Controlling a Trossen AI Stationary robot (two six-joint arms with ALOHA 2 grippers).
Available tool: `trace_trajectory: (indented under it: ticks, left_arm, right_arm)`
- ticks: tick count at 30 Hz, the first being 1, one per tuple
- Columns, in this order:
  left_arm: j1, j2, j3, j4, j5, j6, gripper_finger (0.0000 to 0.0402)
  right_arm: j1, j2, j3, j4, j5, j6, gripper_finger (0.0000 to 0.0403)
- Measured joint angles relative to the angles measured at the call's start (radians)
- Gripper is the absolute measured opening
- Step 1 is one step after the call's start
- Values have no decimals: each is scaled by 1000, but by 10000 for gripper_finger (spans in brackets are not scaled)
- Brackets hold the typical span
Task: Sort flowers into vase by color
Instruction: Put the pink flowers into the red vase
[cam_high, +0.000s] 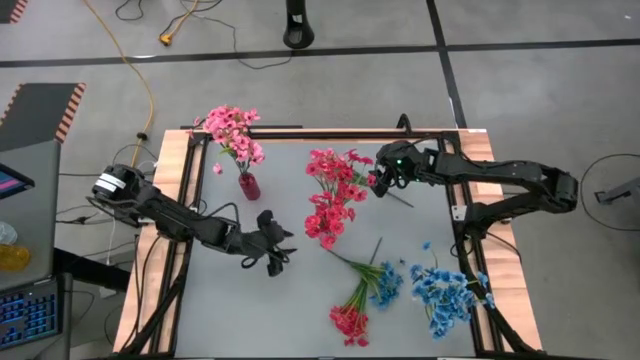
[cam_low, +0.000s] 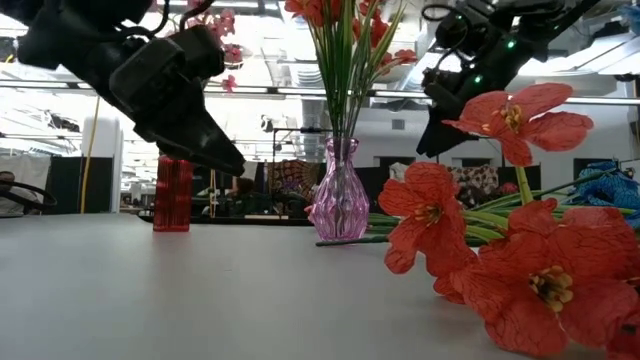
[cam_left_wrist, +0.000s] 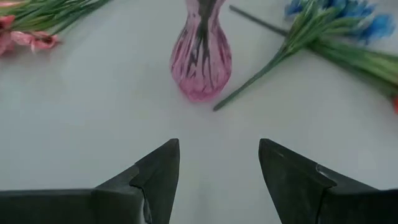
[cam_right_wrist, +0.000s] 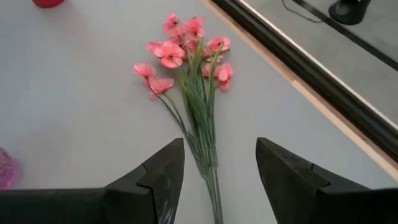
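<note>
The left gripper (cam_left_wrist: 217, 180) hangs empty, jaws parted, facing the pink glass vase (cam_left_wrist: 201, 59) of red flowers (cam_high: 332, 195). The right gripper (cam_right_wrist: 219, 180), equally spread and empty, hovers over a pink sprig (cam_right_wrist: 189, 74) lying by the table's edge (cam_right_wrist: 298, 87). Blue sprigs (cam_high: 440, 292) lie apart near the front; a red vase (cam_high: 249, 186) holds pink flowers (cam_high: 230, 128).

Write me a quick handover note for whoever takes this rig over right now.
Left hand: open, empty, hovering over the table, facing the pink glass vase.
Right hand: open, empty, above a loose pink sprig by the table's far edge.
Done: pink flowers stand in the small red vase; red flowers stand in the pink glass vase.
Left: the pink sprig, a red sprig and the blue flowers lie loose on the table. I see no third vase.
</note>
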Motion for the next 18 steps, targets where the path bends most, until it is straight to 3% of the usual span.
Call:
trace_trajectory:
  ticks: [11,18]
  left_arm:
    - [0,0,-11,53,-2,-2,208]
    - [0,0,-11,54,-3,-2,208]
  right_arm:
    - [-13,250,0,97,0,-3,226]
    - [-54,344,0,126,0,-3,226]
